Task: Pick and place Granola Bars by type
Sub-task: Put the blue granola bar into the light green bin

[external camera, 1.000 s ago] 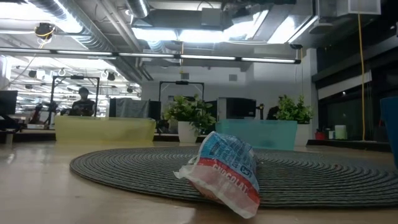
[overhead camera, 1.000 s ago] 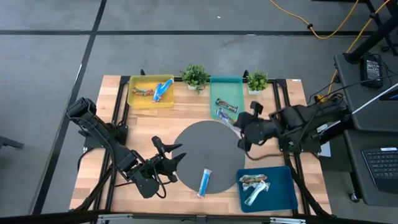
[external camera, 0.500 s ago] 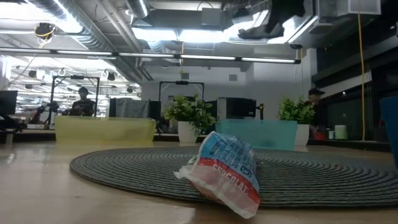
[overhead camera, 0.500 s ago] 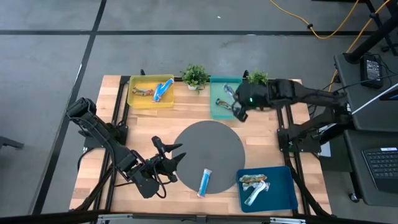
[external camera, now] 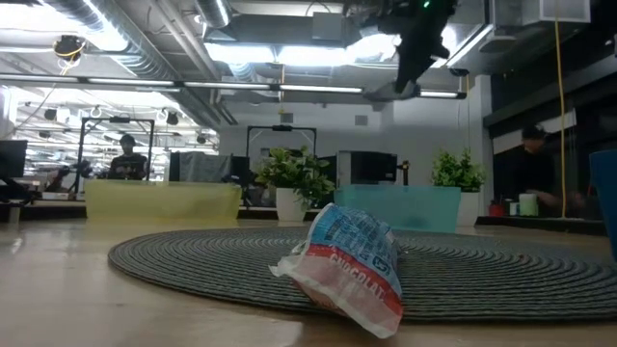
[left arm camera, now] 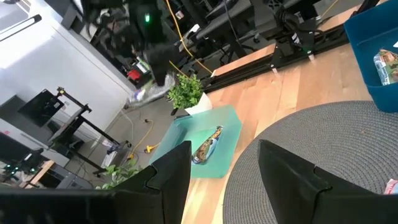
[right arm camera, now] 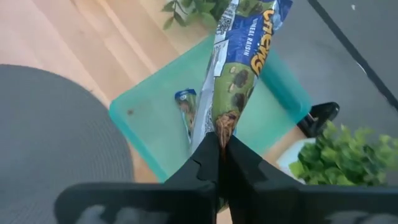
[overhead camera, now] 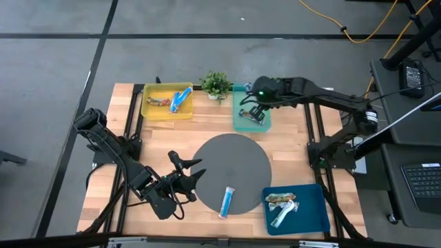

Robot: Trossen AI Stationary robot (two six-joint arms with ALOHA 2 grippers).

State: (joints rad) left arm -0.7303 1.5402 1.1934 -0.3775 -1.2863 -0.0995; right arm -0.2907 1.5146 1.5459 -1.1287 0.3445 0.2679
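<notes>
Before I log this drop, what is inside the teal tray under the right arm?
One blue-ended bar lies in the teal tray. The right gripper jaws pinch a green bar above it, covering part of the floor.

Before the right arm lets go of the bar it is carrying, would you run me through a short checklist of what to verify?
1. Grip: right end effector is shut on the granola bar, pinching one end of the wrapper. Ok.
2. Position: it hangs over the teal tray in the high view. Ok.
3. Landing spot: one bar already lies in the tray, with bare floor beside it. Ok.
4. Type match: the held wrapper shows green and blue; the lying bar's print is too small to compare. Cannot tell.
5. Height above the tray: the low view shows it well up. Not ok for a gentle drop.
6. Left end effector waits open at the mat's edge, well away. Ok.
</notes>
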